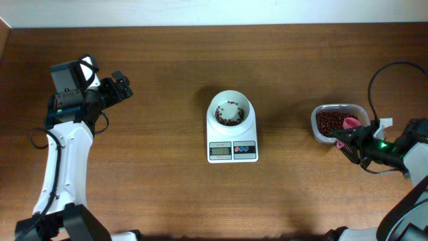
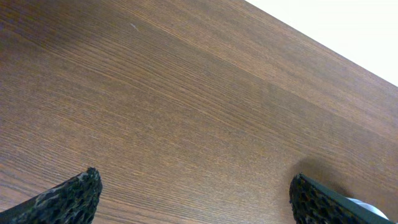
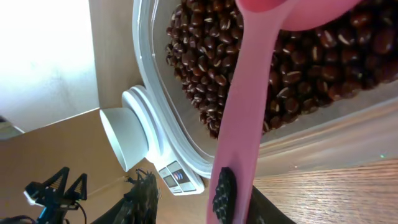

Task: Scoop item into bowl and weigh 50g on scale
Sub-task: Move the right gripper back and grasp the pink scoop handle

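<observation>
The white bowl (image 1: 249, 107) stands on the white scale (image 1: 233, 151) at the table's middle, with a small layer of red-brown beans (image 1: 229, 115) in it. More beans (image 3: 205, 74) fill the clear tub (image 1: 314, 124) to the right. A pink scoop (image 3: 245, 112) lies with its head over the tub's beans and its handle pointing back to my right gripper (image 3: 186, 186). The handle rests against one finger pad (image 3: 225, 193). The other finger (image 3: 146, 193) stands apart from it, with a gap between. My left gripper (image 1: 122, 87) hovers wide open over bare wood at the far left, holding nothing.
The tub (image 3: 311, 149) sits near the right table edge, the scale (image 3: 177, 177) and bowl (image 3: 121, 140) to its left. A black cable (image 1: 372, 80) loops above the right arm. In the left wrist view only wood grain shows between the fingertips (image 2: 74, 199).
</observation>
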Controlling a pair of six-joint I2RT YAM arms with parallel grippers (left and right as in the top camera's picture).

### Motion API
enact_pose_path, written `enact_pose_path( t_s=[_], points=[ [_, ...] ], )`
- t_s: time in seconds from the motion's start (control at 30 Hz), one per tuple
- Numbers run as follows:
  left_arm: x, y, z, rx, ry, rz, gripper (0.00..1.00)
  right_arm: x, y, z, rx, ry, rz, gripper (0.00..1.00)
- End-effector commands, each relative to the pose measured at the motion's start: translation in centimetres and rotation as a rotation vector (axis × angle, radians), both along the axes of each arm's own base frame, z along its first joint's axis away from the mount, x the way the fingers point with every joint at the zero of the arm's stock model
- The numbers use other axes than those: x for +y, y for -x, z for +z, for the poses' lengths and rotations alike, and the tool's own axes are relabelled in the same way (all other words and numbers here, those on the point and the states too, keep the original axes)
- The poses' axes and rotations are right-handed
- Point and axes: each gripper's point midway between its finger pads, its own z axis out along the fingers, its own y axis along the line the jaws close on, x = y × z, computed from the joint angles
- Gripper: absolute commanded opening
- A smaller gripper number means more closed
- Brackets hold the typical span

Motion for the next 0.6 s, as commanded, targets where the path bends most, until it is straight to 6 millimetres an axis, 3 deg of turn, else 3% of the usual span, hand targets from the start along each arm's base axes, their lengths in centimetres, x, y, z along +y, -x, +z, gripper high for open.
enact_pose_path(
  t_s=[0.0, 0.1, 0.4, 0.57],
  points=[
    [0.4, -0.3, 0.5, -0.011, -0.002, 0.016, 0.99, 0.4, -1.4, 2.2, -0.133, -0.052, 0.028, 0.4],
    [0.4, -0.3, 0.5, -0.011, -0.002, 0.016, 0.99, 0.7, -1.5, 2.7, -0.148, -0.08, 0.031, 0.31],
    [0.4, -0.3, 0.5, -0.011, -0.002, 0.016, 0.99, 0.7, -1.7, 3.0, -0.116, -0.13, -0.006, 0.36],
    [0.4, -0.3, 0.5, -0.011, -0.002, 0.016, 0.99, -1.9, -4.9, 5.7, -0.05, -0.024, -0.098, 0.37]
  ],
)
